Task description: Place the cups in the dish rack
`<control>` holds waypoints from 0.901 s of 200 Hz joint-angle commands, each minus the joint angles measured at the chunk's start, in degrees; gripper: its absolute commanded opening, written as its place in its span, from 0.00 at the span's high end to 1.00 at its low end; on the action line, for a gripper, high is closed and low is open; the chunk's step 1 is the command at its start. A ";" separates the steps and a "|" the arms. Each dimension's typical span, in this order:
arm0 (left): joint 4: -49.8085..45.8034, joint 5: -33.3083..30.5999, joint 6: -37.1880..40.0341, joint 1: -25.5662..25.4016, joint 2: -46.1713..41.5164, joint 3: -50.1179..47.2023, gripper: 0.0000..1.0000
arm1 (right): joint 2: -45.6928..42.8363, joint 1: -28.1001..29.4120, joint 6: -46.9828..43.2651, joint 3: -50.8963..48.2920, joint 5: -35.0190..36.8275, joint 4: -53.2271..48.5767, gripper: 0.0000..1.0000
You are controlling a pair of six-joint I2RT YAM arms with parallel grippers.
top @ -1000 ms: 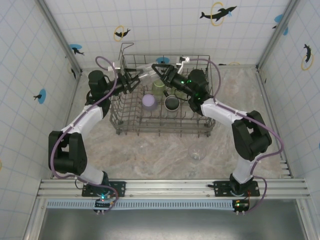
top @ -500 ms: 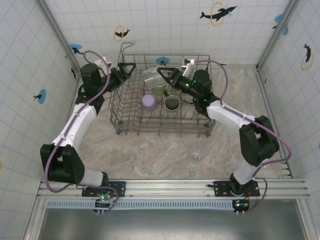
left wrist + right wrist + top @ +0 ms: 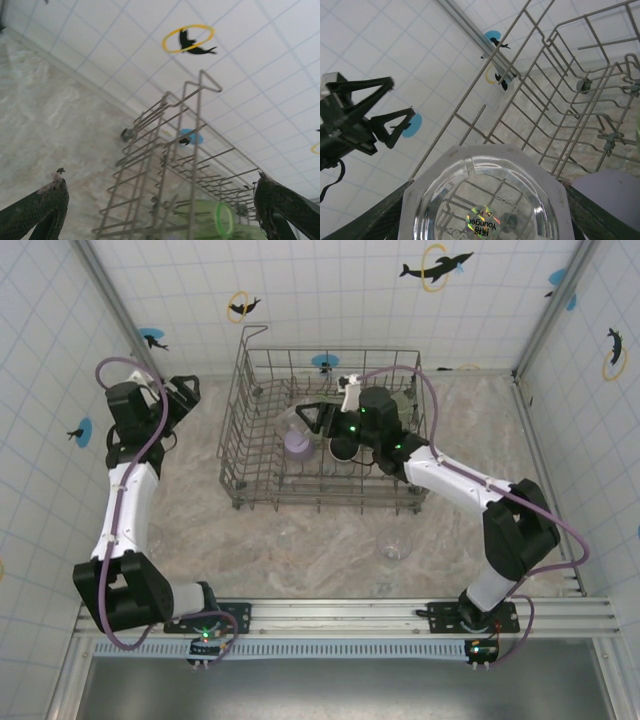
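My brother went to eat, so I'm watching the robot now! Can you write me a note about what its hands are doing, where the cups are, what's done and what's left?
Left gripper: open and empty, out to the left of the dish rack.
Right gripper: shut on a clear glass, held over the rack's left part.
Done: the lavender tumbler, black mug and a green tumbler are in the rack.
Left: set the held glass down in the rack, then fetch the other clear glass standing on the table in front of it.
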 commanded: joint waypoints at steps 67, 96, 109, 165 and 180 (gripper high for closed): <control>0.60 -1.06 4.25 4.59 0.65 -7.70 0.03 | 9.02 9.23 -25.81 16.36 5.95 -14.78 0.53; 0.62 -0.57 3.54 6.81 -0.75 -10.49 0.03 | 14.20 12.64 -33.29 22.45 10.34 -20.12 0.53; 1.01 -0.70 3.45 7.08 -1.37 -11.03 0.03 | 16.25 12.82 -33.80 24.52 10.41 -21.52 0.53; 3.05 0.32 1.74 7.37 -2.58 -12.88 0.03 | 19.36 13.17 -37.12 25.50 5.85 -20.79 0.54; 3.08 0.94 1.54 7.31 -2.21 -12.78 0.03 | 19.80 13.17 -37.97 25.29 4.88 -20.10 0.54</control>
